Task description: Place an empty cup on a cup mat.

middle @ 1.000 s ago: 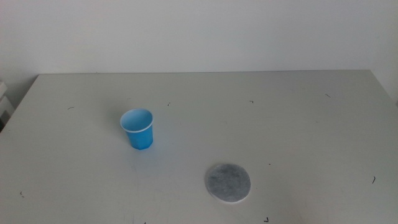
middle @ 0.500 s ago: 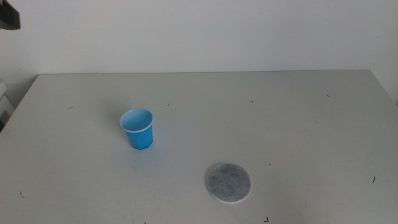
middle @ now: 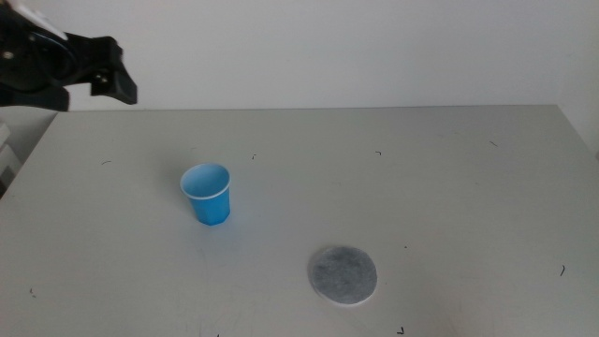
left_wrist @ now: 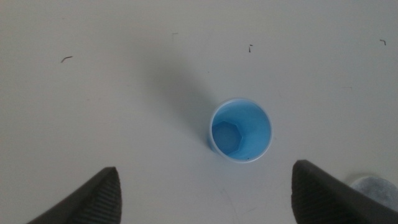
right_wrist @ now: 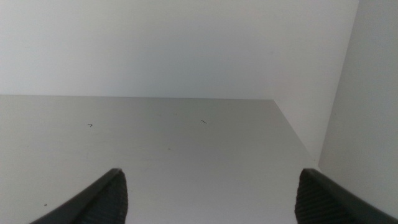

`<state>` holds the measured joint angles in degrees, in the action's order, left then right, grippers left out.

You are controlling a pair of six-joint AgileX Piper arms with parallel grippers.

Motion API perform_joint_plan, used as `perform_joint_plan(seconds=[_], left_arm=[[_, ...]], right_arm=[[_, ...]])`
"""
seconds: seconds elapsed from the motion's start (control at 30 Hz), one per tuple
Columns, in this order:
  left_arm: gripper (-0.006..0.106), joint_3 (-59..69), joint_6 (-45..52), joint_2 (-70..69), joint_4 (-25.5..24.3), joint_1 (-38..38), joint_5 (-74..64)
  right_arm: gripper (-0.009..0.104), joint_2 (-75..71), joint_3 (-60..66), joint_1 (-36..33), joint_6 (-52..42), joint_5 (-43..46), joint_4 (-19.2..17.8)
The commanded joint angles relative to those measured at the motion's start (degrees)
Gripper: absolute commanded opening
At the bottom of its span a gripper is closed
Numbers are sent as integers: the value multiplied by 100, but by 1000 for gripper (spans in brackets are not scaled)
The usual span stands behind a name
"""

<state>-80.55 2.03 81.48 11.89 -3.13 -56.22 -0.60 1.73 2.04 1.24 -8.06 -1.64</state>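
A small bright blue paper cup (middle: 207,194) stands upright and empty on the grey table, left of centre. The round grey cup mat (middle: 343,275) lies flat near the front edge, to the cup's right. My left gripper (middle: 110,80) enters high at the far left, well above and to the left of the cup. In the left wrist view its jaws stand wide open (left_wrist: 205,193) with the cup (left_wrist: 241,130) below, between them and apart from them; the mat's edge (left_wrist: 376,185) shows at the corner. My right gripper (right_wrist: 208,193) is open, out of the middle view, facing bare table.
The table's back edge meets a white wall (middle: 309,56). Small dark specks dot the tabletop (middle: 378,153). In the right wrist view the table's corner meets a side wall (right_wrist: 348,93).
My left arm has come into the middle view from the upper left and moved rightward toward the cup. The cup and the mat have not moved.
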Motion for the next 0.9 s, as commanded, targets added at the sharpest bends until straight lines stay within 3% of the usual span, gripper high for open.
perform_joint_plan(seconds=[0.0, 0.27, 0.87], left_arm=[[105, -218, -154, 74, -29, -262, 470], [105, -218, -420, 957, -227, -727, 731], [105, -218, -451, 2681, -214, -720, 1429]], right_arm=[[94, -154, -48, -4, -29, 428, -79], [94, -154, -48, -4, -29, 428, -79], [94, -154, -48, -4, -29, 428, -79]])
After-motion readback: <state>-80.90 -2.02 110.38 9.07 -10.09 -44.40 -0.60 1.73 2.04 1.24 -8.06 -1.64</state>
